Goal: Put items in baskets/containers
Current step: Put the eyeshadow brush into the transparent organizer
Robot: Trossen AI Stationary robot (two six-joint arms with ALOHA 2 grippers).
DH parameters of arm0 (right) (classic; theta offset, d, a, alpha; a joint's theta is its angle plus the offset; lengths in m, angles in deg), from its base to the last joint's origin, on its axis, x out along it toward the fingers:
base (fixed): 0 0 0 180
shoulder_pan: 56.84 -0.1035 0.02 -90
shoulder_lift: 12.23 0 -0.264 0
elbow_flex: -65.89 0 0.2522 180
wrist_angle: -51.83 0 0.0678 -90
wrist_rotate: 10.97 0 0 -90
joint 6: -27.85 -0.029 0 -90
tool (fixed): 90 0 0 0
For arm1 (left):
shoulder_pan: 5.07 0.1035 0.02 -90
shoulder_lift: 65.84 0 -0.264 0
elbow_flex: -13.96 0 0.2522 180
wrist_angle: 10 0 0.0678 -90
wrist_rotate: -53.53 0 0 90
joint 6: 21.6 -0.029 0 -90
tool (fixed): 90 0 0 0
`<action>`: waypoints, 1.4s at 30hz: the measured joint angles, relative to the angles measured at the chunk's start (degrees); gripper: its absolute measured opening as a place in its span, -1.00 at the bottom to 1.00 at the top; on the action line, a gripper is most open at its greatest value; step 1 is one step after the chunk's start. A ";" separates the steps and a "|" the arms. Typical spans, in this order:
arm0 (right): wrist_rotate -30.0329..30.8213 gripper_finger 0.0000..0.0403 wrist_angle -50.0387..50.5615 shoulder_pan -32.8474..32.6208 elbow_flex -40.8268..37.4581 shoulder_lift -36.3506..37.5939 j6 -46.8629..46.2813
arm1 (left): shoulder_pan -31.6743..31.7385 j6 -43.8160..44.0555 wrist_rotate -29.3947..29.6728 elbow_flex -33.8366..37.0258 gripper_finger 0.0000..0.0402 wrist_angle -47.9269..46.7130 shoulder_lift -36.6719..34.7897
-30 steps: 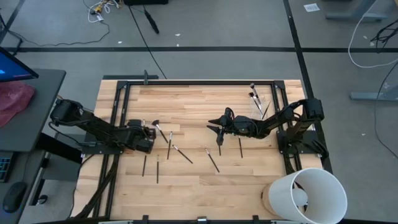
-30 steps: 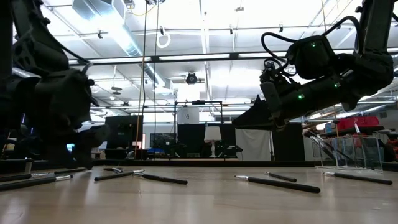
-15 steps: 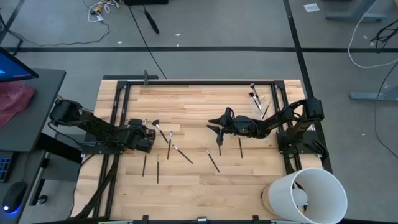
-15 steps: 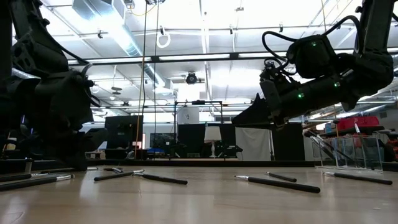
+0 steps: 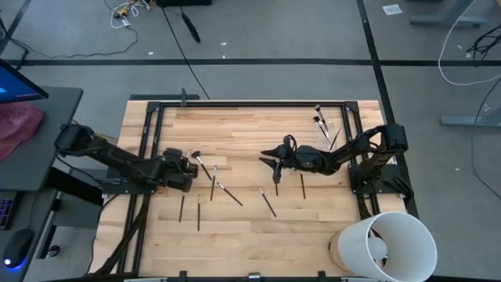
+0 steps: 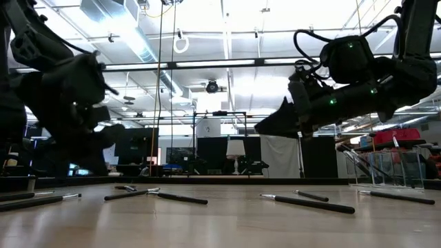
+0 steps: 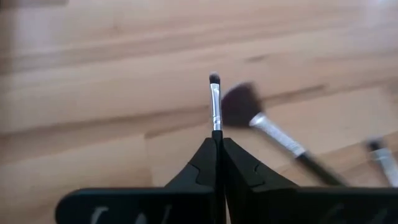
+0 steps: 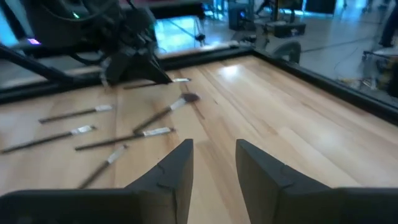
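Okay, pick step underway on my left side: the left gripper (image 7: 217, 144) has its two dark fingers pinched flat together on a slim dark-handled makeup brush with a silver ferrule and small dark tip (image 7: 215, 102), which pokes straight out from between them, and in the low view that arm hangs clear above the boards, so I judge the brush is up off the table. Just beyond it lies a fluffy black fan-headed brush with a silvery ferrule (image 7: 242, 107), flat on the wood. The small clear plastic cup (image 5: 328, 128) sits far across the table near the right arm's base, with a few brushes already standing in it. So the next move, as I read it, is a long carry across, or a handover, then tipping the brush upright to drop it handle-first into that narrow mouth. The right gripper (image 8: 213, 163) hovers mid-table with its fingers parted and nothing between them. More slender dark brushes (image 5: 267, 201) lie scattered flat on the pale wooden slatted tabletop (image 5: 250, 235). A large white cylindrical bucket (image 5: 385, 246) stands at the near right corner. Beyond the table there's grey floor, loose cables, and a dark side desk with a reddish cloth (image 5: 19, 125).
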 joint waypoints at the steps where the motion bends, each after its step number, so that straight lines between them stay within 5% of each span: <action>1: -1.12 -0.40 -0.84 0.02 0.00 0.02 0.05 | -0.02 -0.86 0.94 0.00 -0.96 0.58 -1.06; 6: -9.23 -0.40 -4.13 0.00 0.19 0.02 0.31 | -0.01 -12.49 4.69 -0.02 -0.96 8.57 -6.34; 11: -13.71 -0.40 -2.46 0.00 2.88 -0.32 0.31 | 0.00 -34.74 5.11 -0.02 -0.96 27.22 -6.93; 20: -15.38 -0.38 -3.09 -0.02 9.34 -8.12 -1.56 | 2.74 -64.54 -4.64 0.44 -0.96 61.12 0.95; 31: -15.24 -0.18 -8.90 0.00 19.39 -16.17 -5.79 | 7.10 -78.61 -18.29 0.43 -0.96 86.68 12.49; 42: -15.05 -0.42 -15.18 0.13 19.91 -16.24 -4.41 | 7.52 -82.14 -21.21 0.42 -0.96 90.53 13.26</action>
